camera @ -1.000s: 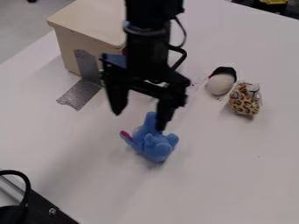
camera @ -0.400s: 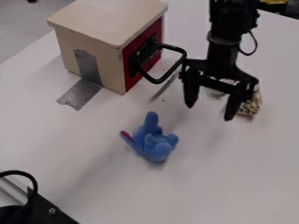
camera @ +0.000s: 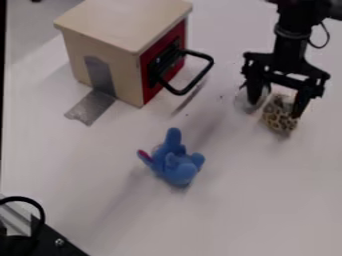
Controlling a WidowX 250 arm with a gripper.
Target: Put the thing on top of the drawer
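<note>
Plush, blue, rounded, with stubby limbs

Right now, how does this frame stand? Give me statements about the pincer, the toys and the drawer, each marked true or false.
1. The blue plush toy lies on the white table. True.
2. The pincer has its fingers apart at the leopard-print item. True.
3. The pincer is gripping the blue plush toy. False: the toy lies well away from it.
4. The drawer unit has a blue front. False: its front is red, with a black handle.
5. The leopard-print item sits on top of the drawer unit. False: it is on the table.
</note>
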